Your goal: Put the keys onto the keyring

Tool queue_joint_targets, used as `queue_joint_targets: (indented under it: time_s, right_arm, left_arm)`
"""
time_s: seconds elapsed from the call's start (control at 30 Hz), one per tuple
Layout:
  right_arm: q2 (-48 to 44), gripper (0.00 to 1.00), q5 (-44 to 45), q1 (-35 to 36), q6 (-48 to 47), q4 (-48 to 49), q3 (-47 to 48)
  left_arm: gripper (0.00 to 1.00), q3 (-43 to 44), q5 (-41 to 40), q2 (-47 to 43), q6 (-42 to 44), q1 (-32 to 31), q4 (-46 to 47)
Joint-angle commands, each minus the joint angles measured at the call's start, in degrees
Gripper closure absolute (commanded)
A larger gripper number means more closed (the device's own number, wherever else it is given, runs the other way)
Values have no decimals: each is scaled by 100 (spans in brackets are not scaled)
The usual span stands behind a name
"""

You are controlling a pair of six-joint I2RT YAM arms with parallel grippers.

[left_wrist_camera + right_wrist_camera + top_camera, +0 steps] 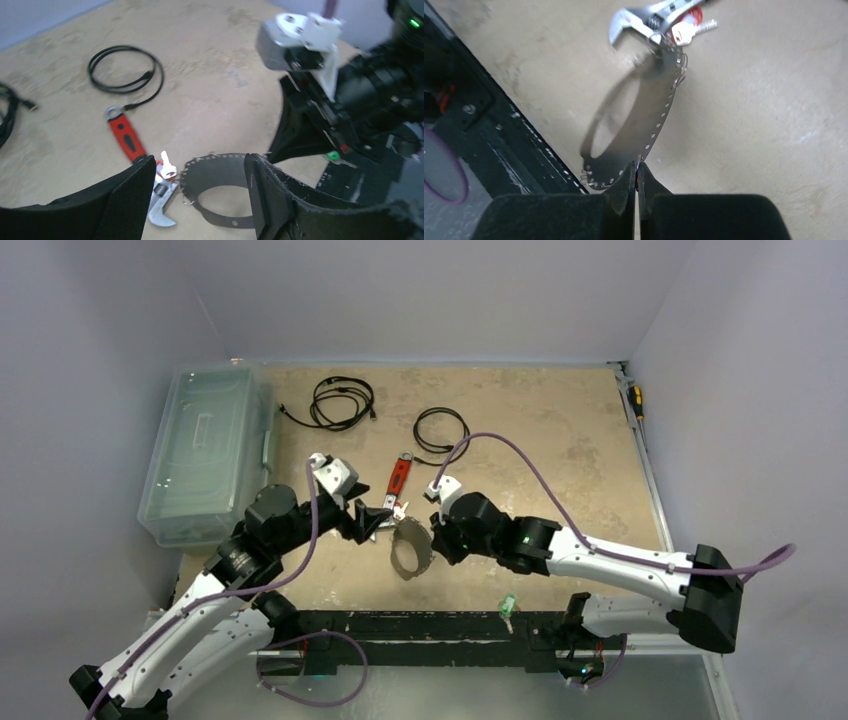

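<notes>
- The green key (508,603) lies on the black rail at the near edge, well apart from everything else
- My right gripper (636,175) is clenched on the near rim of the keyring (644,120); the pinch is thin, so the band could twist or slip out
- My left gripper (200,170) stands released, in the air up and to the left of the ring; coming down carelessly may shove the red key (167,167) under the wrench (127,140)
- Both arms reach toward mid-desk (560,440), forearms converging

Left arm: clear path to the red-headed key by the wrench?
Probably yes: left gripper hangs open up and to the left of the red-headed key, nothing between. Key rests on the wrench head, close to the keyring: tight.
</notes>
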Motion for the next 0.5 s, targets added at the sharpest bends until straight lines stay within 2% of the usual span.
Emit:
queue_joint_targets:
  time_s: [0.0,0.13,0.3,0.47]
  right_arm:
    - [-396,100,-309,32,-713,241,590]
    - [-670,100,-947,134,-1372,292,859]
    - [-1138,100,-1921,238,-2324,437,931]
    - [-1439,100,-2973,248,-2915,258,1043]
  left_arm:
    - [37,-195,1938,-355,311,29,1057]
    - [40,-115,2757,-412,423,24,1177]
    - [45,-95,3349,-435,430,25,1242]
    - [45,-240,4038,-629,227,16,1710]
